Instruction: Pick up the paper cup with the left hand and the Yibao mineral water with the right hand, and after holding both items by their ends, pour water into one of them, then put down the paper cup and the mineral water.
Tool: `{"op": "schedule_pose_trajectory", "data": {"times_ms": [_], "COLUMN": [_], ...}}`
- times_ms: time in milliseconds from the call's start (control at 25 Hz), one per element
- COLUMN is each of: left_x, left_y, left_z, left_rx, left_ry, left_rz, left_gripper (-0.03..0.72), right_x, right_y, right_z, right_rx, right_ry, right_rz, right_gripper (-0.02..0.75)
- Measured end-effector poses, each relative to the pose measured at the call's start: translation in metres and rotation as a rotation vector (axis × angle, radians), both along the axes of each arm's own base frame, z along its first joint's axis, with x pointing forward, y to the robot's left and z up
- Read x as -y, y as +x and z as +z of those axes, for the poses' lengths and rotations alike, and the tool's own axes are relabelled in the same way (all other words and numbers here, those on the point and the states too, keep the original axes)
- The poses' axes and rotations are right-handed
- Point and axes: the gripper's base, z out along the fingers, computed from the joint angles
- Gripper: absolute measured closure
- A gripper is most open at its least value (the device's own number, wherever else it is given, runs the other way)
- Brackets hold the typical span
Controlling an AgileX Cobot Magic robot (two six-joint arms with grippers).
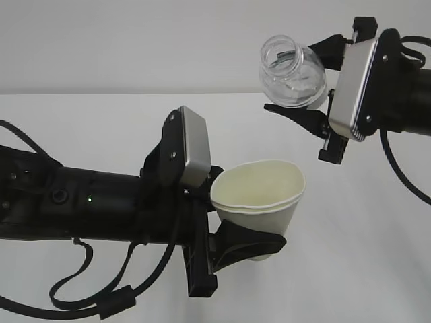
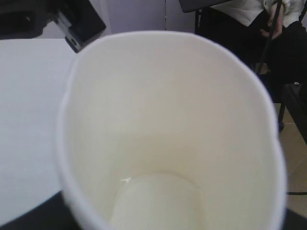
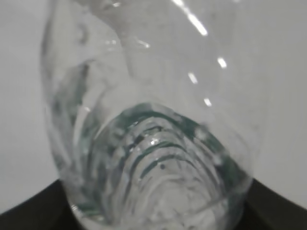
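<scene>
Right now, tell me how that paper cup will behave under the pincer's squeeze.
Probably soft: the paper cup's rim already looks pressed out of round in the left pincer. Likely light too, since its inside looks empty.

No text, brand name or number can be read in any of the three views. The Yibao mineral water [image 3: 153, 143] shows only blurred green through its clear ribbed plastic in the right wrist view, and no letters can be made out there. The paper cup [image 1: 259, 198] is plain white outside and cream inside, with no print on it.
</scene>
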Motion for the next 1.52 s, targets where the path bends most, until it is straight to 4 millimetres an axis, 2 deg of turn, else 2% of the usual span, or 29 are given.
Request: {"op": "schedule_pose_trajectory", "data": {"times_ms": [1520], "left_x": [0.0000], "left_y": [0.0036], "left_z": [0.0017], "left_rx": [0.004], "left_ry": [-0.020], "left_rz": [0.041], "left_gripper": [0.300], "right_x": [-0.0004], "right_y": [0.0025], "right_z": [0.0048], "right_rx": [0.227], "right_ry": [-0.174], "right_rz": [0.042], "right_gripper": [0.253]}}
